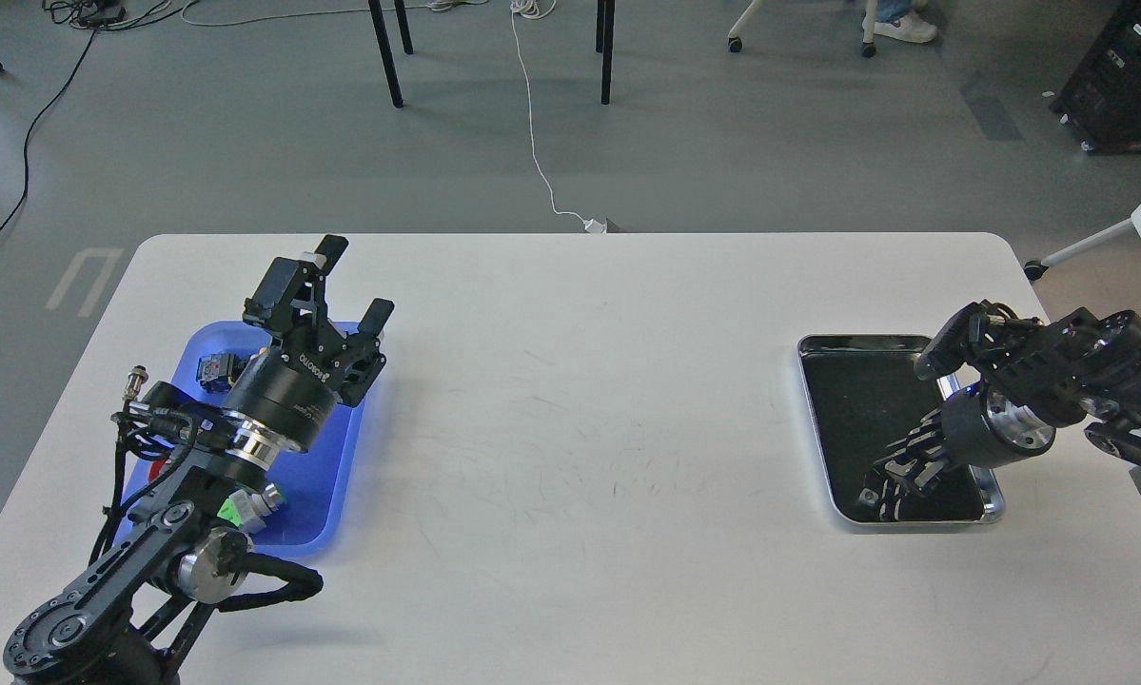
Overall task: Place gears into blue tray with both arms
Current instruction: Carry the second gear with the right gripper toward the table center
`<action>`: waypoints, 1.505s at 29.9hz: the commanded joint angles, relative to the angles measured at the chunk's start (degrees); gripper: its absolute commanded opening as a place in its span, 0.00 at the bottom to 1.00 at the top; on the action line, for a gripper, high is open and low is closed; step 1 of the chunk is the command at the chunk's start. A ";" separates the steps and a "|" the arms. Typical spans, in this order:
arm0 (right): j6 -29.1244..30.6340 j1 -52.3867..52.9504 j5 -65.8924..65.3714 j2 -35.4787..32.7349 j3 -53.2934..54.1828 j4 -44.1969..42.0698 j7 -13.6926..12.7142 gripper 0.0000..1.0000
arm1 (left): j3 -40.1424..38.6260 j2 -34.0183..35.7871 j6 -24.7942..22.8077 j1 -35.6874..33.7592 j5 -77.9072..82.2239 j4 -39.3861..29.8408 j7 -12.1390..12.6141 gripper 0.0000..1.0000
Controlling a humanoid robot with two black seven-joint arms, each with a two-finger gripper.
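White table (570, 428) fills the near view, bare in the middle, scuffed. My left arm (151, 533) comes in low at the left and lies over the blue tray (327, 476), hiding much of its floor. In the tray, partly covered by the arm: a green-and-silver connector (246, 507) near the front, a bit of something red (156, 471) at the left edge, a small dark blue-black part (216, 369) toward the back. Can't pick out any gear in there. A silver threaded plug (135, 382) sticks up from my arm just left of the tray. My left gripper (353, 285) sits above the tray's far right corner, fingers spread wide, nothing between them. On the right, my right arm (1084, 381) reaches in over the steel tray (817, 419) with the dark inside. My right gripper (898, 476) points down into the tray's near end, tips at or close to the dark floor; it's dark on dark, so I can't tell spread or closed, or whether a gear is pinched. Gears not distinguishable in the steel tray. Past the table: grey floor, a white cable (532, 124), black table legs (389, 57).
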 commanded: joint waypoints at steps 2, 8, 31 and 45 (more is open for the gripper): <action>0.35 5.99 1.41 -0.22 0.15 2.96 -0.05 0.13 | 0.00 0.01 0.00 -0.01 0.00 0.00 0.00 0.98; 0.61 11.71 9.05 6.26 -0.20 2.62 -0.05 0.15 | 0.00 -0.52 0.00 -0.01 0.00 0.00 0.00 0.98; -6.58 9.70 18.99 39.85 -13.11 -15.84 -0.05 0.15 | -0.27 -0.61 0.09 0.87 0.08 -0.09 0.00 0.98; -13.80 6.89 22.69 40.74 -16.11 -17.42 -0.05 0.19 | -0.27 0.01 0.09 1.31 0.08 -0.09 0.09 0.98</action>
